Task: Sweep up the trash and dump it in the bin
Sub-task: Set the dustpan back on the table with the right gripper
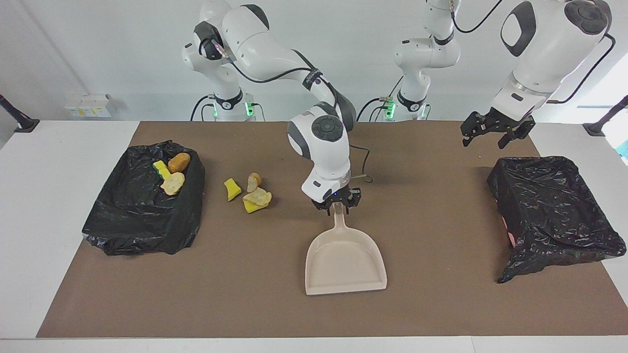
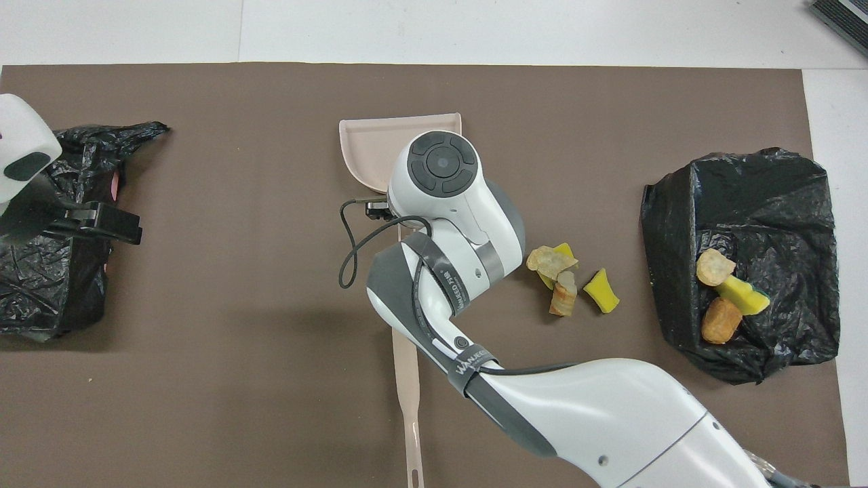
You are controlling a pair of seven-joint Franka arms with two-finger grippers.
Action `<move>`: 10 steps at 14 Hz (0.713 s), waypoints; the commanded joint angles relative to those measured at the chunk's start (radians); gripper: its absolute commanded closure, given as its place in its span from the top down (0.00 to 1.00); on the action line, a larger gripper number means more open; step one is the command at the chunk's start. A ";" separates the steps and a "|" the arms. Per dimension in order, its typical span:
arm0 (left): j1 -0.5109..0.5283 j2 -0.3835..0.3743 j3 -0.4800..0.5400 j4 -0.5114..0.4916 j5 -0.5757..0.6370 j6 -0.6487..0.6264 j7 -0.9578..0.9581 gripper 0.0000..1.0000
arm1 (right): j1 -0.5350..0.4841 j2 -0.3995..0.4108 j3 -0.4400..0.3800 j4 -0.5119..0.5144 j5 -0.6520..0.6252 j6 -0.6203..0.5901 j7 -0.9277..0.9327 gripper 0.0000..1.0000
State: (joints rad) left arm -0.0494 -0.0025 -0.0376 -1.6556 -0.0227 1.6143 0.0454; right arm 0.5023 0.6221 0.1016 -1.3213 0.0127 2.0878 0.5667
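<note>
Your right gripper (image 1: 337, 203) sits low at the top of the dustpan (image 1: 345, 260) handle, its fingers parted on either side of it; whether they touch the handle you cannot tell. The pan lies flat on the brown surface (image 1: 431, 304), its mouth pointing away from the robots.

The loose trash (image 1: 248, 191), four yellow and tan lumps, lies on the surface beside this gripper, toward the right arm's end, a little nearer the robots than the pan's scoop. Three more pieces (image 1: 171, 172) rest on the black-bagged bin (image 1: 142, 211) just past that cluster, farther from the gripper.

The brush (image 2: 408, 400) lies nearer the robots than the gripper, partly hidden under the right arm in the overhead view.

Your left gripper (image 1: 493, 131) waits with jaws spread wide, in the air over the surface by the second black-bagged bin (image 1: 554, 215), well apart from the trash.
</note>
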 commanded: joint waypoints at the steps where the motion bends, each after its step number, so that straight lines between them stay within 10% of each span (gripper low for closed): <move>1: -0.021 -0.007 0.001 -0.026 0.018 0.027 0.002 1.00 | -0.016 -0.148 0.006 -0.050 0.013 -0.169 -0.021 1.00; 4: -0.068 0.027 0.001 -0.018 0.015 0.059 -0.010 1.00 | -0.033 -0.272 0.004 -0.122 0.055 -0.356 -0.132 1.00; 10: -0.197 0.137 0.001 -0.003 0.014 0.191 -0.206 1.00 | 0.079 -0.540 0.006 -0.482 0.119 -0.318 -0.036 1.00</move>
State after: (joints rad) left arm -0.2010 0.1025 -0.0485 -1.6624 -0.0227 1.7612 -0.0906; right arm 0.5504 0.1950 0.1091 -1.6171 0.0811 1.6972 0.5069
